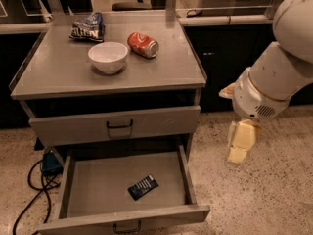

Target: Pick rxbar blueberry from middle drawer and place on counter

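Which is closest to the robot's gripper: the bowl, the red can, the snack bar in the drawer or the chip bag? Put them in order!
The gripper hangs to the right of the cabinet, higher than the open middle drawer.
1. rxbar blueberry, in the drawer, low down.
2. Red can, on the counter, right of the bowl.
3. White bowl, mid-counter.
4. Chip bag, back left of the counter.

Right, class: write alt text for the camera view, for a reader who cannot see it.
A dark rxbar blueberry lies in the open middle drawer below a grey counter; the gripper hangs outside the drawer, toward the picture's right.
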Motion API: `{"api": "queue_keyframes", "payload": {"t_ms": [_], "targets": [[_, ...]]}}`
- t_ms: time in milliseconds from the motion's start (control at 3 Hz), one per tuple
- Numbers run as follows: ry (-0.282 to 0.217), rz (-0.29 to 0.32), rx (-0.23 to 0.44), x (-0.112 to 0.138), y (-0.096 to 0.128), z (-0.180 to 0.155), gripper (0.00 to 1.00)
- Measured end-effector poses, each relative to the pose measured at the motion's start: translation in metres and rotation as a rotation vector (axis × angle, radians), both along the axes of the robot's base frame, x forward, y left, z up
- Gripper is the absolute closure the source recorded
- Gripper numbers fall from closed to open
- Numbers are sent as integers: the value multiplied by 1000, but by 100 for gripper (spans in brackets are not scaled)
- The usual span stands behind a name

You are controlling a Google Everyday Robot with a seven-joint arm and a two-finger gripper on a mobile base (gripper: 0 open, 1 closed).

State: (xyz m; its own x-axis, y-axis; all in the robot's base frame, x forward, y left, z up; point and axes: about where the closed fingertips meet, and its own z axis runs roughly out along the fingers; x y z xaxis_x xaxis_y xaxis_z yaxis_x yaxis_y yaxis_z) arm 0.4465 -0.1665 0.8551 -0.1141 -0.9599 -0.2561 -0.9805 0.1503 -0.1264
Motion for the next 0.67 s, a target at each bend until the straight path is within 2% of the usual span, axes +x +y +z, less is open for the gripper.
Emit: {"api": "queue_keyframes", "payload": {"t_ms": [333,667], "targets": [[-12,-32,28,-1,-6,-5,0],[-22,-38,92,-14,-12,-43,0]]}}
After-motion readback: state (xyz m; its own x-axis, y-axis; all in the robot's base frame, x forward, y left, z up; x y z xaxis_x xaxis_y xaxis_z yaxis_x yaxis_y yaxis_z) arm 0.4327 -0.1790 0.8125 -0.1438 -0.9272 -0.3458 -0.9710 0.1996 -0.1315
